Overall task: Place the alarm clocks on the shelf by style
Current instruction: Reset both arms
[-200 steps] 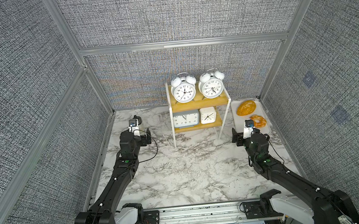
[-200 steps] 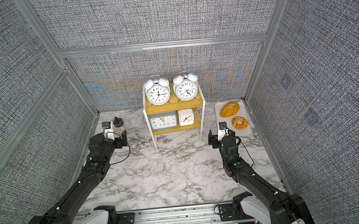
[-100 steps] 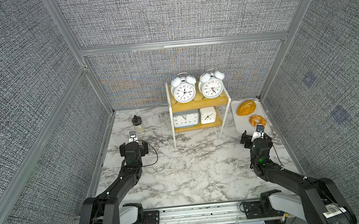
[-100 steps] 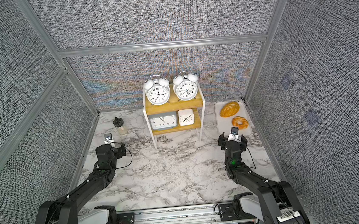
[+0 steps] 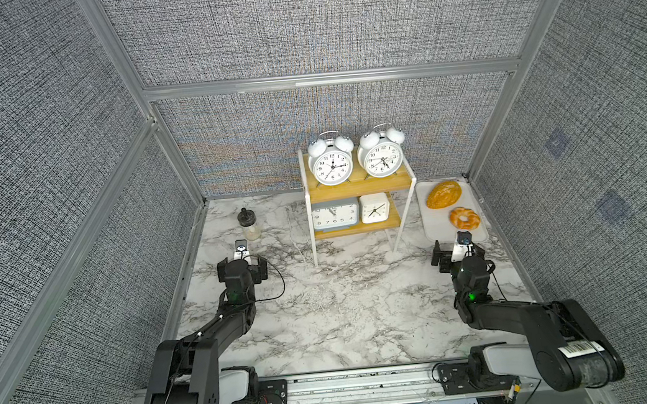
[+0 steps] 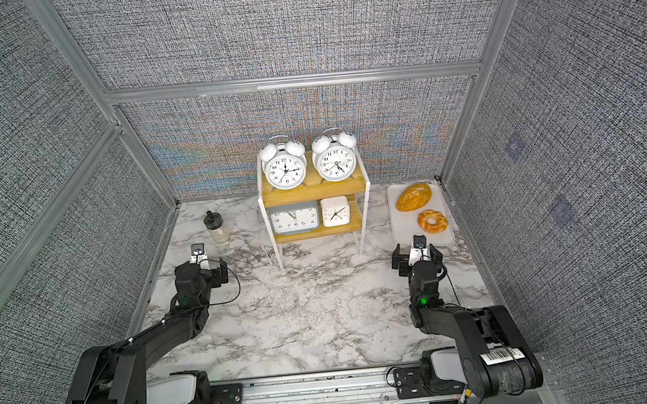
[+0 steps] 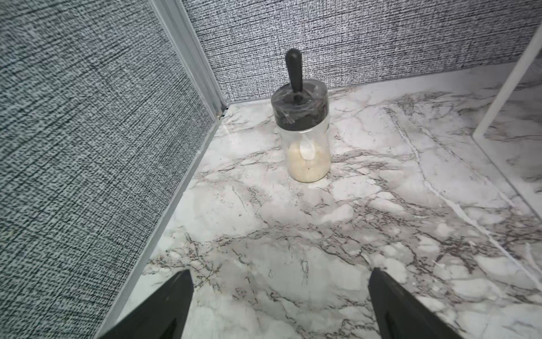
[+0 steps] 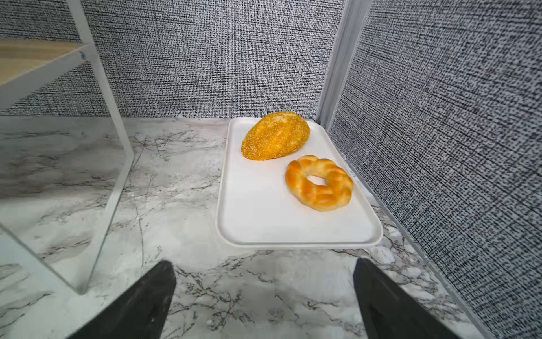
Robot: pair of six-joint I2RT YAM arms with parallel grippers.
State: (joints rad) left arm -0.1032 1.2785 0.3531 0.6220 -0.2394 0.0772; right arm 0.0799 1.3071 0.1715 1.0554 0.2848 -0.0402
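In both top views the shelf (image 5: 356, 187) (image 6: 313, 191) stands at the back wall. Two round white twin-bell alarm clocks (image 5: 331, 166) (image 5: 382, 158) sit side by side on its upper board. On the lower board are the grey-blue rectangular clock (image 5: 335, 214) and the small white square clock (image 5: 375, 208). My left gripper (image 5: 242, 264) (image 7: 278, 281) hovers low over the marble, left of the shelf, open and empty. My right gripper (image 5: 456, 253) (image 8: 264, 276) is open and empty too, to the shelf's right, just in front of the tray.
A clear jar (image 5: 250, 227) (image 7: 303, 141) with a black lid stands near the back left corner, ahead of the left gripper. A white tray (image 5: 436, 227) (image 8: 258, 211) holds a seeded loaf (image 8: 275, 136) and a braided ring (image 8: 319, 183). A white shelf leg (image 8: 114, 176) stands close by.
Both arms have drawn back from the shelf toward the front and folded lower. The jar, partly hidden behind the left gripper a second ago, now shows in full. The clocks have not moved.
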